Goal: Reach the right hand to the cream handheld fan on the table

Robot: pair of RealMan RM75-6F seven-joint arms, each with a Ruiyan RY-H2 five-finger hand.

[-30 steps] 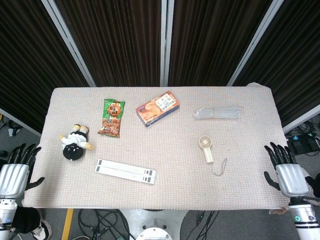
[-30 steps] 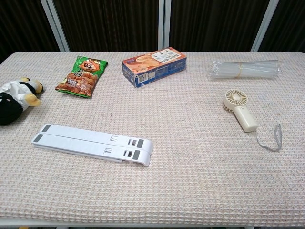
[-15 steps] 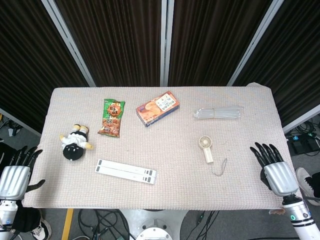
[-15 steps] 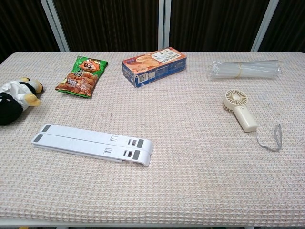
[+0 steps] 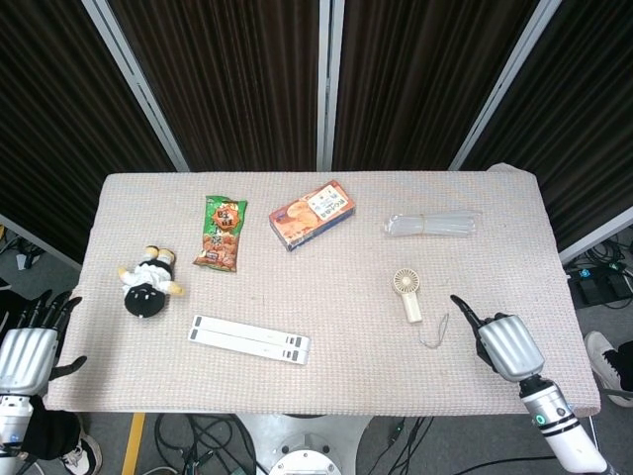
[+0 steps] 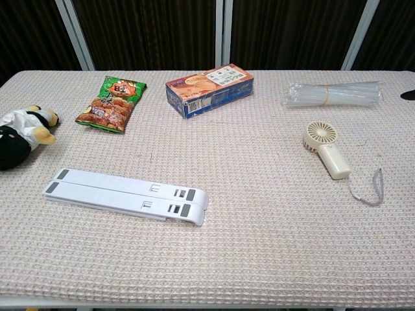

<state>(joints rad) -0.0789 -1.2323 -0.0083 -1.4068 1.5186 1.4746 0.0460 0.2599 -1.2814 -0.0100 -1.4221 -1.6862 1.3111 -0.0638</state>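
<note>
A: Where is the cream handheld fan now?

B: It lies flat on the table, and I take it as my landmark. Its round head points to the far side, its handle points to the near side, and a thin wrist strap goes out from the handle end. Nothing touches it.

A: And the right hand?

B: It is over the near right part of the table, to the right of the fan and a little nearer to the robot, close to the strap but apart from the fan itself. It holds nothing. One finger points toward the fan; the other fingers are curled in, so the hand is mostly closed.

A: Why is it held so?

B: I think it comes from the side so that the handle is free for the fingers. This is only my judgement. The reach looks partly done, because contact is not yet made.

A: The left hand?

B: Far to the left of the fan, beyond the table edge, fingers spread, empty. It has no part in this step.

A: What else is near the fan?

B: Behind it lies a clear plastic bundle. Further left are a biscuit box, a green snack bag, a white folding stand and a plush toy.
</note>
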